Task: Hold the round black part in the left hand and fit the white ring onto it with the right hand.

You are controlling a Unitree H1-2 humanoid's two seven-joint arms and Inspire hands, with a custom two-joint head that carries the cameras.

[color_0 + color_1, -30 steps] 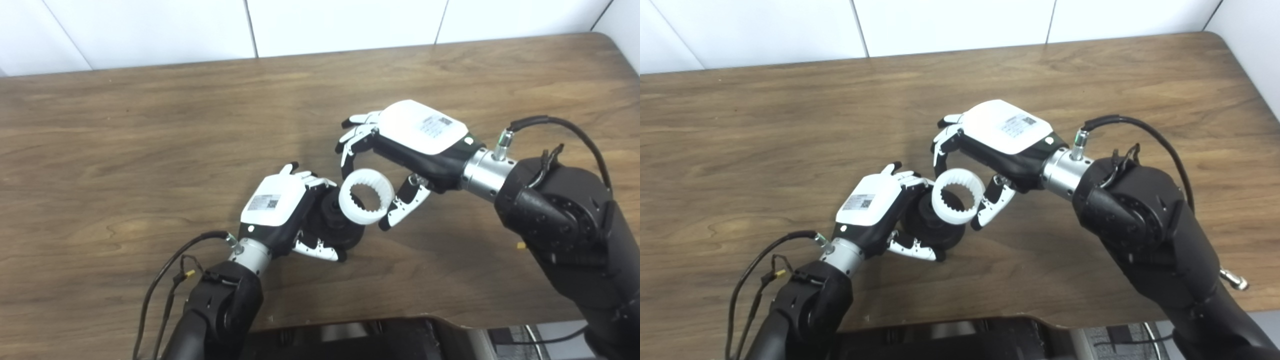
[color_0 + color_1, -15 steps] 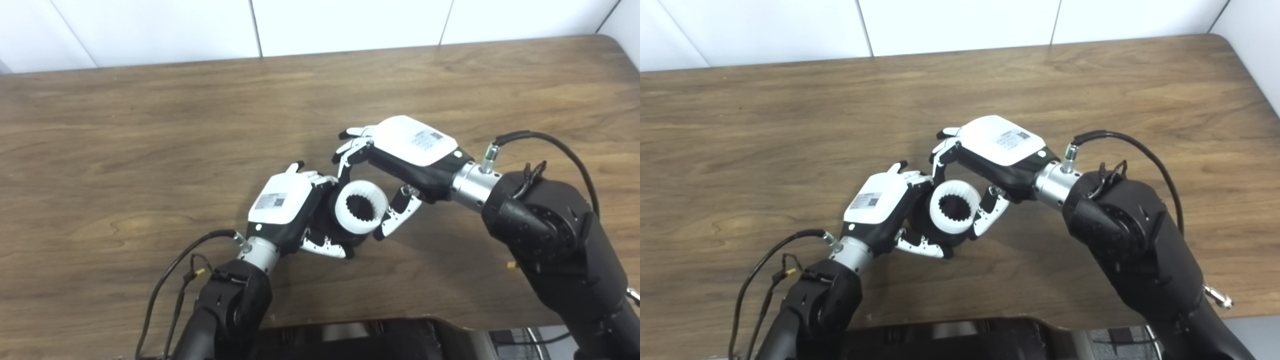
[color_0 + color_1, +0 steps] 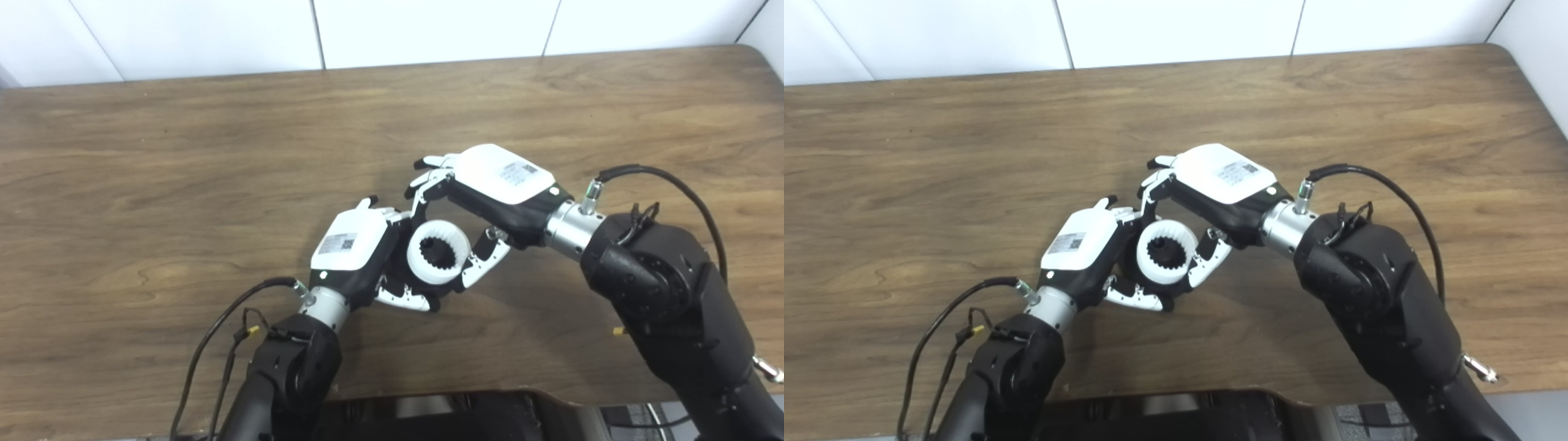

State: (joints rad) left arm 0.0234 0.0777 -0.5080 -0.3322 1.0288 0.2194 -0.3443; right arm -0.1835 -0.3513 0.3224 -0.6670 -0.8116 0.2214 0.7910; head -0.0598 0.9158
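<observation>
My left hand (image 3: 355, 251) is shut on the round black part (image 3: 404, 280), which shows only as dark edges under the palm and behind the ring. The white toothed ring (image 3: 438, 252) sits over the black part, whose hub (image 3: 430, 247) shows through its hole. My right hand (image 3: 490, 190) is shut on the white ring (image 3: 1165, 245), with fingers (image 3: 422, 187) above it and the thumb (image 3: 484, 269) below right. Both hands meet near the table's middle, just above the wood.
The brown wooden table (image 3: 153, 184) spreads all around the hands. A white tiled wall (image 3: 429, 24) runs along its far edge. A dark robot body part (image 3: 429, 416) lies at the near edge. Loose cables (image 3: 233, 318) hang by the left wrist.
The right hand has carried the white ring left and down onto the black part; earlier the ring's hole showed bare wood, now the black hub fills it. The camera has also shifted slightly.
</observation>
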